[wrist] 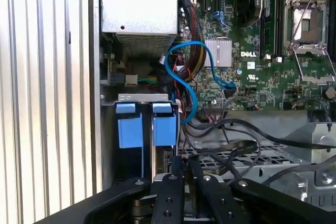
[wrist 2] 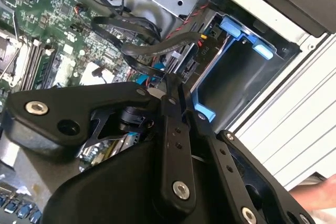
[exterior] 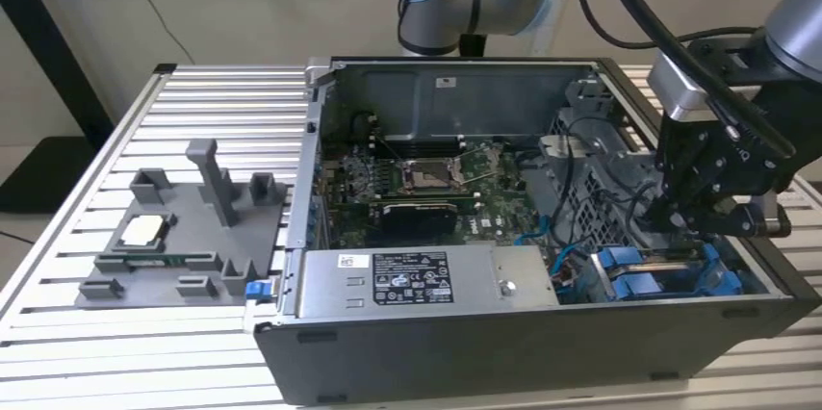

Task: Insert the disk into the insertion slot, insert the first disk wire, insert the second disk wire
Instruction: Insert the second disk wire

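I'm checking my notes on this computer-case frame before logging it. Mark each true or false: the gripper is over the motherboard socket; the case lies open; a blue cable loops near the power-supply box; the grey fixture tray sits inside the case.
1. The gripper is over the motherboard socket. False: it hangs by the blue drive bays.
2. The case lies open. True.
3. A blue cable loops near the power-supply box. True.
4. The grey fixture tray sits inside the case. False: it rests outside, on the slatted table.

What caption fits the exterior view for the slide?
Gripper lowered into the open computer case beside the blue-fitted insertion slot, near the power supply.
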{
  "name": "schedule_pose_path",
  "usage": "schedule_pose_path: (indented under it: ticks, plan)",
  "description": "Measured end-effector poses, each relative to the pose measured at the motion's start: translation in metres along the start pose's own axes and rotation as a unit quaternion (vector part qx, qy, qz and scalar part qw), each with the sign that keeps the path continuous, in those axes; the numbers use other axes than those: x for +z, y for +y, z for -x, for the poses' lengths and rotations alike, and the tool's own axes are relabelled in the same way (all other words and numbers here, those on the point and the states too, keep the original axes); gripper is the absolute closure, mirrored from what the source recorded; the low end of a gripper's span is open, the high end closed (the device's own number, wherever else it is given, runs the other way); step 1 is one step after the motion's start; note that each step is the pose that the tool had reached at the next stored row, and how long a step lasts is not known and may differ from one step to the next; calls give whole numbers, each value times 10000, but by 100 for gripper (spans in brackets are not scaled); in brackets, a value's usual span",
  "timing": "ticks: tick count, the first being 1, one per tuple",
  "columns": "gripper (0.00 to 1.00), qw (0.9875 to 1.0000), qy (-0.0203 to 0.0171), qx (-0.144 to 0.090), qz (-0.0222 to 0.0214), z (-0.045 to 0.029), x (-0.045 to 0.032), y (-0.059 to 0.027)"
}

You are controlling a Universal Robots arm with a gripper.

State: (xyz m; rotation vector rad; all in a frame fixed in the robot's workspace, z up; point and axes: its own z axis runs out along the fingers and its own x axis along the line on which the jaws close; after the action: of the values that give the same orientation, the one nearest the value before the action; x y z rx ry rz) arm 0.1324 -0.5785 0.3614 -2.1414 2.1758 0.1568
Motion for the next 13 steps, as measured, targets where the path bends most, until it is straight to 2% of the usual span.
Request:
schedule_pose_path:
  ticks: [2,7,8,13]
  plan:
    - [84,10000,0,-3,0,-24,11,-1]
    - [84,10000,0,-10,-48,-31,17,-1]
    - [84,10000,-2,-16,-98,-38,24,-1]
    - [84,10000,-1,-16,-98,-50,44,-2]
